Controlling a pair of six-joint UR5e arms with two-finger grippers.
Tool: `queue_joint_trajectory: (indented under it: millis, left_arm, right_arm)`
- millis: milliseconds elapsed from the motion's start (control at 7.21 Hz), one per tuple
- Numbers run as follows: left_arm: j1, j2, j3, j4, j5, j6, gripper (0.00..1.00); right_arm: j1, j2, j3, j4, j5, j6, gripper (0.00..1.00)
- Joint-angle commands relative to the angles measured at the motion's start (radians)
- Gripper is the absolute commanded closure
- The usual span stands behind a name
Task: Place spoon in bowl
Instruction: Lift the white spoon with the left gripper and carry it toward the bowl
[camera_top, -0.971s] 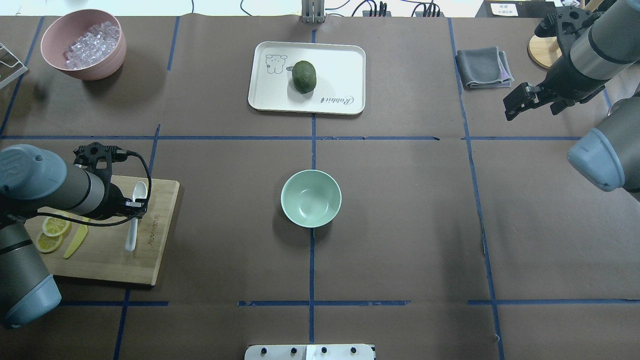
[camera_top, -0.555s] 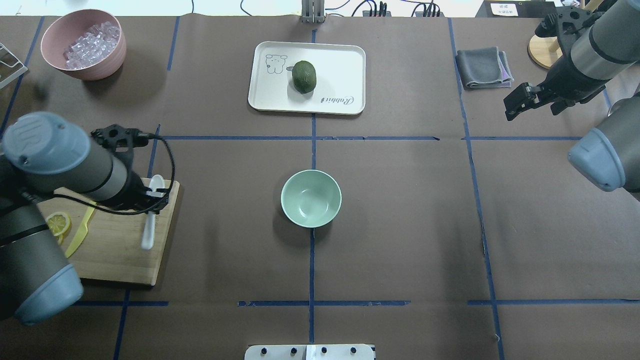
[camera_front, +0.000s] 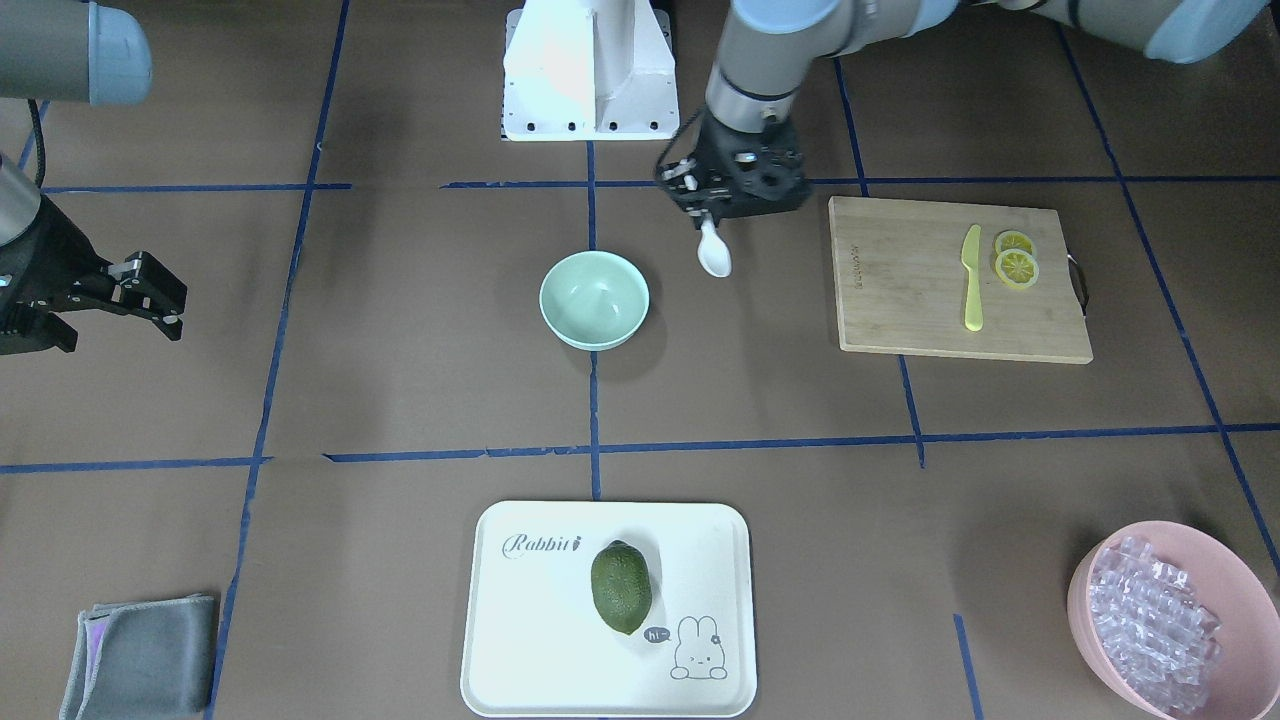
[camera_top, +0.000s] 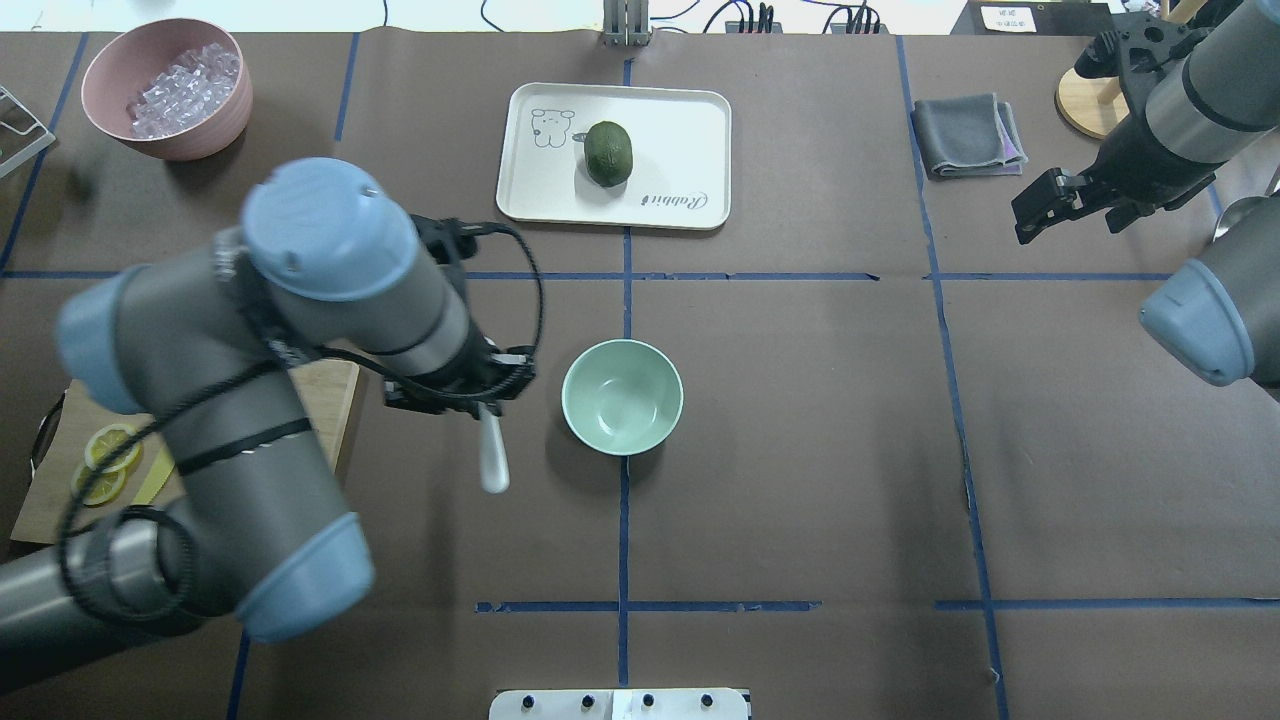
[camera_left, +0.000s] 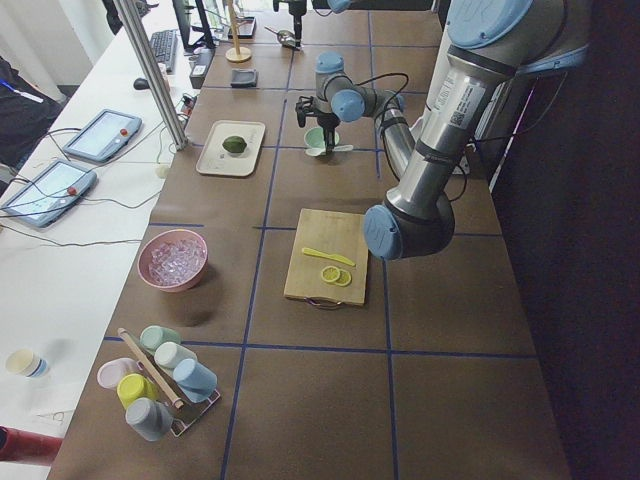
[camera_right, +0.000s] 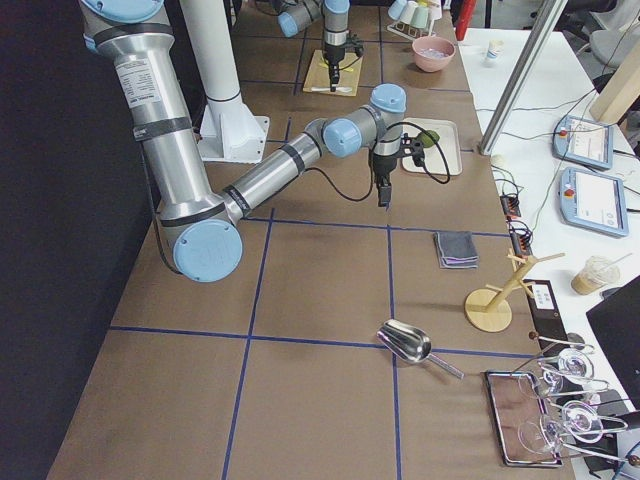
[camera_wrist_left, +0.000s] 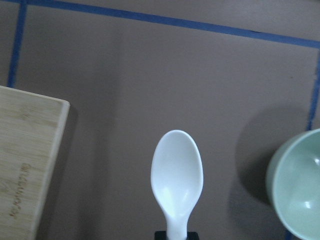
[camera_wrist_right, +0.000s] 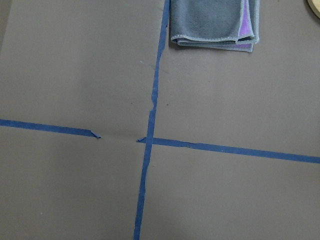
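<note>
The white spoon (camera_front: 714, 258) is held in my left gripper (camera_front: 716, 212), which is shut on its handle and holds it above the table. In the overhead view the left gripper (camera_top: 480, 400) is just left of the mint-green bowl (camera_top: 622, 396), and only the spoon's handle (camera_top: 492, 462) sticks out toward the robot. The left wrist view shows the scoop (camera_wrist_left: 176, 174) over bare table, with the bowl (camera_wrist_left: 300, 187) at the right edge. The bowl (camera_front: 594, 298) is empty. My right gripper (camera_top: 1028, 212) is open and empty, far to the right.
A wooden cutting board (camera_front: 900, 290) with a yellow knife (camera_front: 971, 262) and lemon slices (camera_front: 1016, 262) lies behind the left arm. A white tray (camera_top: 680, 130) with a green fruit, a pink bowl (camera_top: 190, 140) of ice-like pieces and a grey cloth (camera_top: 965, 135) lie along the far side.
My left arm has swung right, carrying the spoon off the cutting board to just beside the bowl. The right arm has barely moved.
</note>
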Motion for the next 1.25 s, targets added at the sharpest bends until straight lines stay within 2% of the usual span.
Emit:
queue_joint_trajectory:
  millis: [0, 139, 416, 555, 693, 832, 971, 1109]
  left_arm:
    - [0.057, -0.177, 0.273, -0.173, 0.005, -0.129, 1.0]
    - [0.059, -0.205, 0.324, -0.18, 0.006, -0.126, 1.0]
    - [0.059, -0.203, 0.323, -0.18, 0.006, -0.123, 0.99]
    - [0.059, -0.201, 0.321, -0.179, 0.006, -0.125, 0.95]
    - [0.057, -0.199, 0.321, -0.177, 0.006, -0.125, 0.84]
    - [0.057, -0.198, 0.321, -0.176, 0.006, -0.128, 0.49]
    - [0.057, -0.192, 0.315, -0.176, 0.011, -0.126, 0.0]
    - [0.057, -0.189, 0.315, -0.173, 0.011, -0.126, 0.0]
  right_arm:
    - [0.001, -0.002, 0.0, 0.0, 0.0, 0.0, 0.0]
    - [0.001, -0.002, 0.0, 0.0, 0.0, 0.0, 0.0]
    - [0.001, -0.002, 0.008, 0.0, -0.002, 0.0, 0.0]
    - [-0.001, -0.002, 0.008, 0.0, -0.002, 0.0, 0.0]
    - [-0.001, -0.002, 0.008, 0.0, -0.002, 0.002, 0.0]
    - [-0.001, -0.001, 0.009, 0.0, 0.0, 0.002, 0.0]
    - [0.001, -0.002, 0.015, 0.0, -0.002, 0.005, 0.0]
    - [-0.001, -0.002, 0.015, 0.0, 0.0, 0.008, 0.0]
